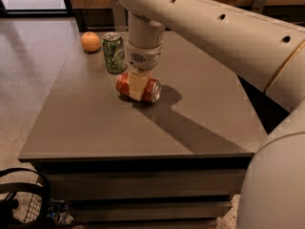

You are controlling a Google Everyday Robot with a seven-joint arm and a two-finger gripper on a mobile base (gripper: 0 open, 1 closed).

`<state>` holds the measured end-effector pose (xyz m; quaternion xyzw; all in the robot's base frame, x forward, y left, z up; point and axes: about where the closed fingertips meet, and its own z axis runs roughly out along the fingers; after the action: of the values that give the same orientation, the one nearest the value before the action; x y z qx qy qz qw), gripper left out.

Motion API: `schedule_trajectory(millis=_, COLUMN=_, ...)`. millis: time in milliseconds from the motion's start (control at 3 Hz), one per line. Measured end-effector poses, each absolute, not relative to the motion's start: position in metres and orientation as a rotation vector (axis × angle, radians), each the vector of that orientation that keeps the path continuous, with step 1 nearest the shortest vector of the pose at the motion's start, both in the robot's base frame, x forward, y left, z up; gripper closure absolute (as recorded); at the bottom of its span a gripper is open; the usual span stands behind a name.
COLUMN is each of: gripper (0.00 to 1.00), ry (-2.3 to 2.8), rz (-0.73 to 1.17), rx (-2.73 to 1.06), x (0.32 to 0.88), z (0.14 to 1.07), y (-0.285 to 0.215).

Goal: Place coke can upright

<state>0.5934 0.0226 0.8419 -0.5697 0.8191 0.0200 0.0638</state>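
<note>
Coke can (150, 88) is laid on its side near the middle of the surface (95, 123) and is pinched across its middle by the hand (137, 87), which is positioned directly above it. A green can (114, 53) is stood upright just behind it. An orange (90, 41) is located further left, near the far corner.

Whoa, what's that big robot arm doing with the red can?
The robot's arm reaches down from above, and its gripper sits right on the coke can, around its middle. The coke can lies on its side on the table, so it has not been stood upright yet. Behind it, a green can stands upright, and an orange sits near the table's far left corner. Neither is being touched.
</note>
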Motion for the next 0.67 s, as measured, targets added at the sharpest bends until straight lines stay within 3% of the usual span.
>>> schedule_trajectory(millis=667, gripper=1.0, ry=2.278, rz=0.164, rx=-1.684, x=0.598, z=0.892, y=0.011)
